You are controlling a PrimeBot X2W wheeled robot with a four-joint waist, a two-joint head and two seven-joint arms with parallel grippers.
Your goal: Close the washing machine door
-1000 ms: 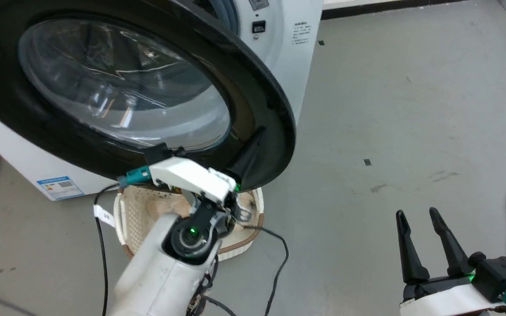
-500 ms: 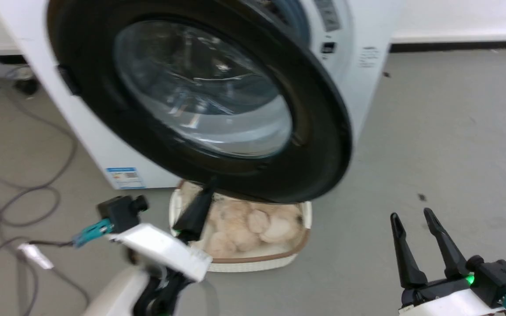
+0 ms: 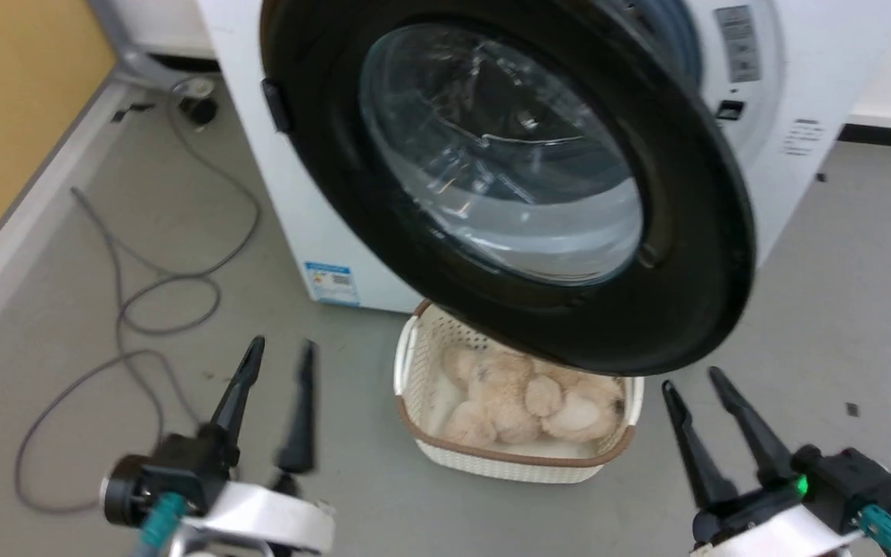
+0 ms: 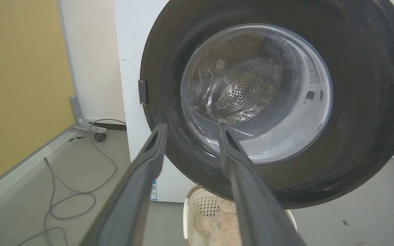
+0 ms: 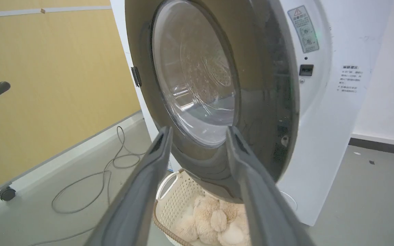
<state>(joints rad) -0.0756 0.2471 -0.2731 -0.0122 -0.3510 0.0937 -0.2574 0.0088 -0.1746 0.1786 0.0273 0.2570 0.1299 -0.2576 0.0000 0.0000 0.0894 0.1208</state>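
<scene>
The washing machine door [image 3: 507,170], a large round panel with a wide black rim and a bulging clear glass bowl, is hanging partly open on the big white front-loading washing machine [image 3: 310,209]. Its 9 o'clock edge is sitting against the cabinet at a small dark fitting. Its 3 o'clock edge is standing off the front, exposing the grey rubber gasket [image 3: 677,31] behind it. The door is therefore not latched.

Both pincers are idling low, with fingers pointing toward 12 o'clock at the door. The left gripper [image 3: 283,346] is released and carrying nothing. The right gripper [image 3: 693,379] is likewise spread and empty.

Governing relation: the door is lying at 12 o'clock from each gripper, its face angling across the line of approach. The right gripper is sitting just below the free rim, near the door's 5 o'clock. The left gripper is sitting nearer the hinged side. A push on the free rim toward the cabinet is judged the effective move, and the right arm is the nearer one.

Clearances: a small white woven basket [image 3: 492,464] holding beige plush toys [image 3: 523,398] is standing beneath the door's 6 o'clock rim, between the two grippers. The rim appears to be passing above it, but contact cannot be ruled out. The grey floor [image 3: 840,325] at 3 o'clock is offering room to move. A grey cable [image 3: 118,305] is trailing at 9 o'clock.
</scene>
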